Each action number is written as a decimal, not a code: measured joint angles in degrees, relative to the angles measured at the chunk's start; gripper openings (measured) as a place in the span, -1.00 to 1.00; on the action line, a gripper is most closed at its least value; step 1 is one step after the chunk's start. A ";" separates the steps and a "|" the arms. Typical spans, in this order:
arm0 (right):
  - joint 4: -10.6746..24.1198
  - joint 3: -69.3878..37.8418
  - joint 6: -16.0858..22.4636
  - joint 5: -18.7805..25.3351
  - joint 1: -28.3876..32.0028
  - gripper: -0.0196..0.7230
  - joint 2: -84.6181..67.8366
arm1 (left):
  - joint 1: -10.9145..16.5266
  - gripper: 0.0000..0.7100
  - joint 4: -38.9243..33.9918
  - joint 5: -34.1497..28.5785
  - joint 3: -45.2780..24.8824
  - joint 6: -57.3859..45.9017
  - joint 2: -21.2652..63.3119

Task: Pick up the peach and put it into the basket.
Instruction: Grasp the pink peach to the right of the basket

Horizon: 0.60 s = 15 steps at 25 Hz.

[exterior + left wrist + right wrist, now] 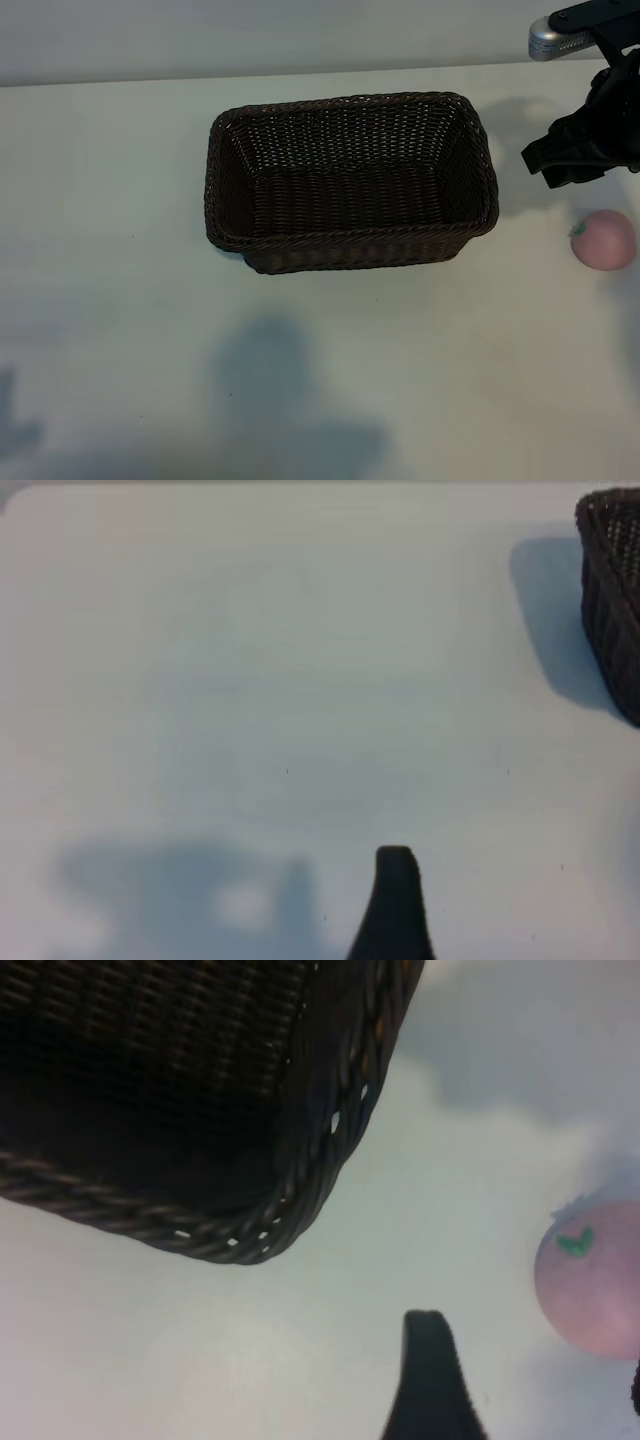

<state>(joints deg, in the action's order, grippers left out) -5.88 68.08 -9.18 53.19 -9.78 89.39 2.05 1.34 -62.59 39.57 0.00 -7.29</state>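
One finger (395, 905) visible per wrist view | both fingers released | peach (603, 239) beside basket (350, 240), edge-cropped.

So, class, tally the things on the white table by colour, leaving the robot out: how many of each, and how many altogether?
Dark brown: 1, the basket
Pale pink: 1, the peach
Total: 2

Overhead exterior view and both close wrist views share the basket (350, 180).
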 joint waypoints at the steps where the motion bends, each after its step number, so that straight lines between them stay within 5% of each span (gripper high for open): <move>1: 0.00 0.00 0.00 0.00 0.00 0.35 0.00 | 0.00 0.68 0.00 0.08 -1.33 0.00 1.57; 15: 0.12 0.00 2.22 -3.53 0.00 0.35 0.08 | 0.00 0.68 -0.91 0.85 -10.28 0.00 7.74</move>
<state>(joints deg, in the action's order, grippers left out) -5.76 68.08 -6.96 49.66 -9.78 89.47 2.05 0.44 -61.74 29.28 0.00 0.45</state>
